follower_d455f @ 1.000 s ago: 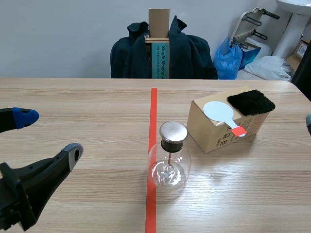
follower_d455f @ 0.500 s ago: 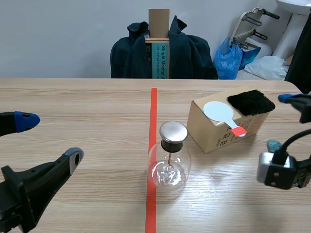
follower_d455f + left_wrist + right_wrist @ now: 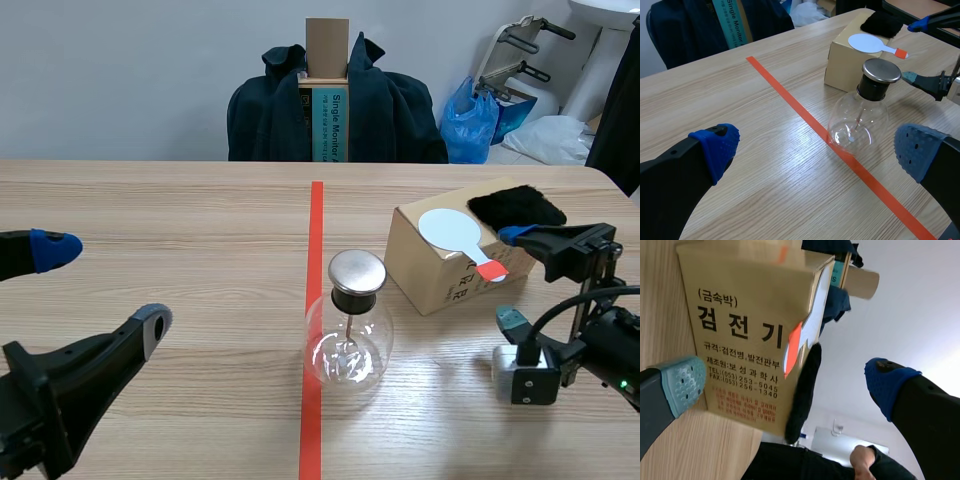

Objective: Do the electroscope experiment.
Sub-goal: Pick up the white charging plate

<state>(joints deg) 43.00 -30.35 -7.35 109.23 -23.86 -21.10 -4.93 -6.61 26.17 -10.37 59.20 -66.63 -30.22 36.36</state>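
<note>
The cardboard box (image 3: pixel 740 340) is showing you its printed side in the right wrist view: "(금속박)" above large black "검전기", and smaller lines beneath beginning "규격:검전병, 발전판부". Across the bench (image 3: pixel 180 220), a teal spine (image 3: pixel 335 125) wrapped in a dark coat is showing "Single" and a word starting "Mon".

Your electroscope flask (image 3: pixel 347 345) is standing upright on the red tape line (image 3: pixel 316 220), near the middle of the bench, just beside the box on its left. It is a clear round glass bulb with a black stopper (image 3: pixel 352 299) and a flat metal cap (image 3: pixel 357 270) on top. A thin rod is hanging down inside, ending in something shiny too small to make out.

A white disc paddle (image 3: pixel 448 229) with an orange-red handle is lying on the box top, its handle sticking out over the edge. A black fur piece (image 3: pixel 517 208) is lying just beside it on the same top.

Your left tool (image 3: pixel 100 285) is hanging released, fingers spread wide, grasping nothing, well apart from the flask, which is standing ahead of it between the fingers.

Your right tool (image 3: pixel 510 278) is also hanging released and grasping nothing. It is facing the box's right end, one finger up beside the fur and paddle handle, the other low beside the printed side. Whether either pad is touching the box, you cannot tell.
</note>
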